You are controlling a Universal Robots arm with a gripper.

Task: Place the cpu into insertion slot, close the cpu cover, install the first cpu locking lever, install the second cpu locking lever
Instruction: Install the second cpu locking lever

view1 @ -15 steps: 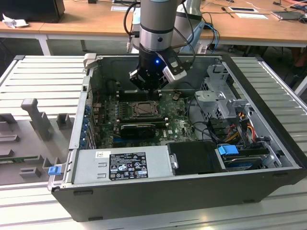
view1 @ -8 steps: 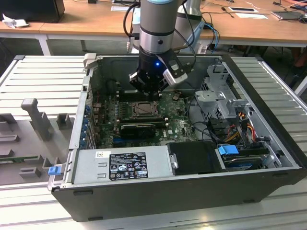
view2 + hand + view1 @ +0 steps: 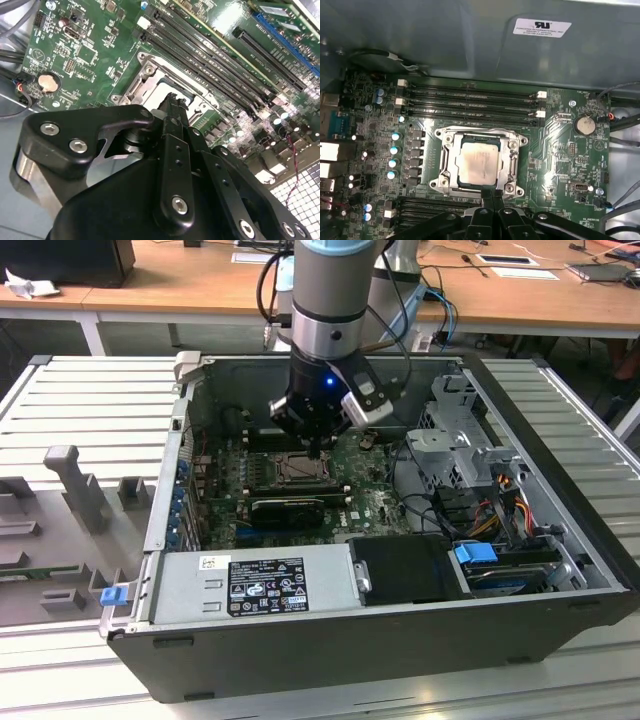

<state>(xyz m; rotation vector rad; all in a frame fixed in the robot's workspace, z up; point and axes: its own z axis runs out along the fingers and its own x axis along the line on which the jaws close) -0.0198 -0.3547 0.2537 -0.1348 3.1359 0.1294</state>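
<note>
Cpu (image 3: 477,164) seated under cpu cover (image 3: 509,156), jaws pressed together above.

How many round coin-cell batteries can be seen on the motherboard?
1: a silver coin cell seated on the green motherboard, beside the socket holding the cpu. The gripper may hide others.

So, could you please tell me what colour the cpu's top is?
Pale silver-grey with a brownish smudge, clearest in the first wrist view: the cpu.
</note>
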